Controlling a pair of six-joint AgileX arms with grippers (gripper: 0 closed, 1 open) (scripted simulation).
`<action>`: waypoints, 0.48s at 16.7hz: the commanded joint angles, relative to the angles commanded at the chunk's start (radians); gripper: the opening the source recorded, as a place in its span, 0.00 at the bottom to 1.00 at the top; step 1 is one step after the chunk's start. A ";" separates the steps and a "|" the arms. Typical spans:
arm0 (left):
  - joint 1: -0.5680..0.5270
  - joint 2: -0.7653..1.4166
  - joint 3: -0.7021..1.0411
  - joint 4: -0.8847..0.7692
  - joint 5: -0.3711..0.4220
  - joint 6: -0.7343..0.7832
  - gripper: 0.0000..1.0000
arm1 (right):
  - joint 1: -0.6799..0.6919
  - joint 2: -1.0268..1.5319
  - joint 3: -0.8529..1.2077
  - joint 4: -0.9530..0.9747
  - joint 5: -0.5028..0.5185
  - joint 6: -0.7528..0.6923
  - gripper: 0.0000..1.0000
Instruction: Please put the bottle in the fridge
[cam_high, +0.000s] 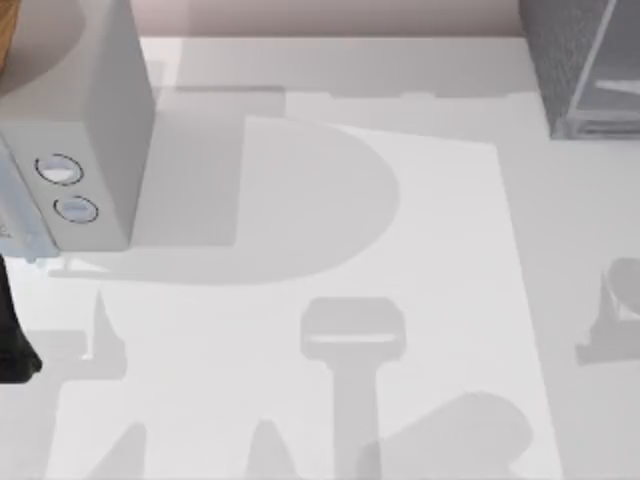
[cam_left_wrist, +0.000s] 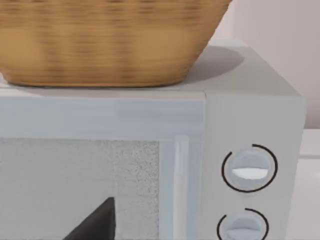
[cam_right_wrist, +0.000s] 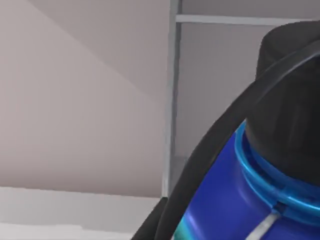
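Blue bottle (cam_right_wrist: 225, 200) w/ black cap (cam_right_wrist: 295, 125); dark grey speckled fridge (cam_high: 560, 60); tan woven basket (cam_left_wrist: 100, 40).

left arm (cam_high: 14, 335) at table's left edge, dark, low.

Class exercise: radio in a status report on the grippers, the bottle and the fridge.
Bottle close up at the right wrist camera, a dark curved part across it, grip unconfirmed. Fridge at the table's far right. Left wrist camera faces the microwave, basket on top.
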 joint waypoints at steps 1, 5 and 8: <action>0.000 0.000 0.000 0.000 0.000 0.000 1.00 | -0.005 -0.040 -0.022 -0.048 0.022 0.006 0.01; 0.000 0.000 0.000 0.000 0.000 0.000 1.00 | -0.003 -0.103 -0.095 -0.142 0.065 0.027 0.01; 0.000 0.000 0.000 0.000 0.000 0.000 1.00 | -0.003 -0.103 -0.095 -0.142 0.065 0.027 0.01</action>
